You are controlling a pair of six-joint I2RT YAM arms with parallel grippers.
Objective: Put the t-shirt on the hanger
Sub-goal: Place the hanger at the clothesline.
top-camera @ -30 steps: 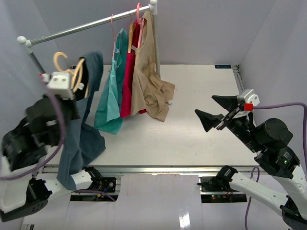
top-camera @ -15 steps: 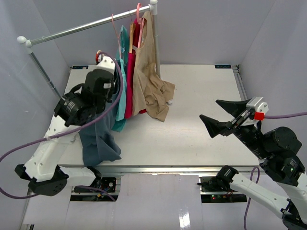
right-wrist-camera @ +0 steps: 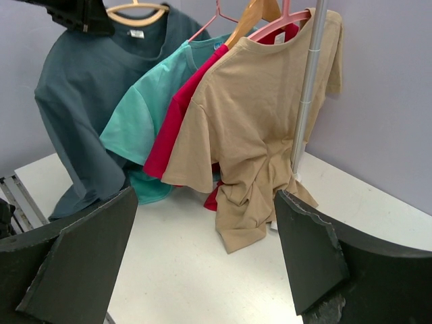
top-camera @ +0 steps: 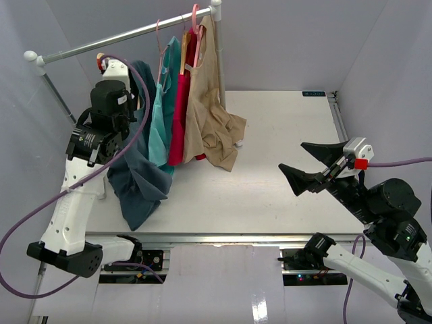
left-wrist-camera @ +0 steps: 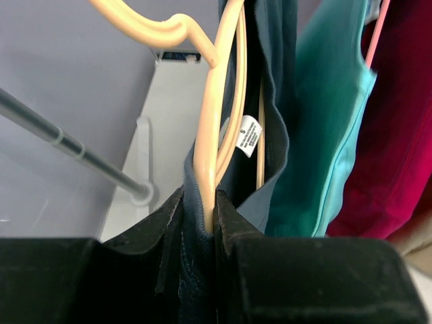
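The dark slate-blue t-shirt [top-camera: 138,175] hangs on the tan wooden hanger [left-wrist-camera: 209,135], whose peach-orange hook [top-camera: 101,58] sits just under the left part of the rail. Whether the hook rests on the rail I cannot tell. My left gripper [left-wrist-camera: 202,202] is shut on the hanger's shoulder together with the shirt's collar, and holds them up high [top-camera: 125,71]. The shirt also shows in the right wrist view [right-wrist-camera: 88,88], with the hanger [right-wrist-camera: 135,9] in its neck. My right gripper [top-camera: 295,158] is open and empty, above the table's right half [right-wrist-camera: 202,256].
A metal rail [top-camera: 135,32] carries a turquoise-teal garment [top-camera: 158,121] and a beige one [top-camera: 209,115] on pink-hooked hangers, and a red one on a wooden hanger, right beside the t-shirt. The rack's upright pole [right-wrist-camera: 307,88] stands behind the beige garment. White table [top-camera: 283,121].
My left arm has swung from the near left back to the rail, carrying the hanger and t-shirt beside the teal garment. My right gripper has barely moved.
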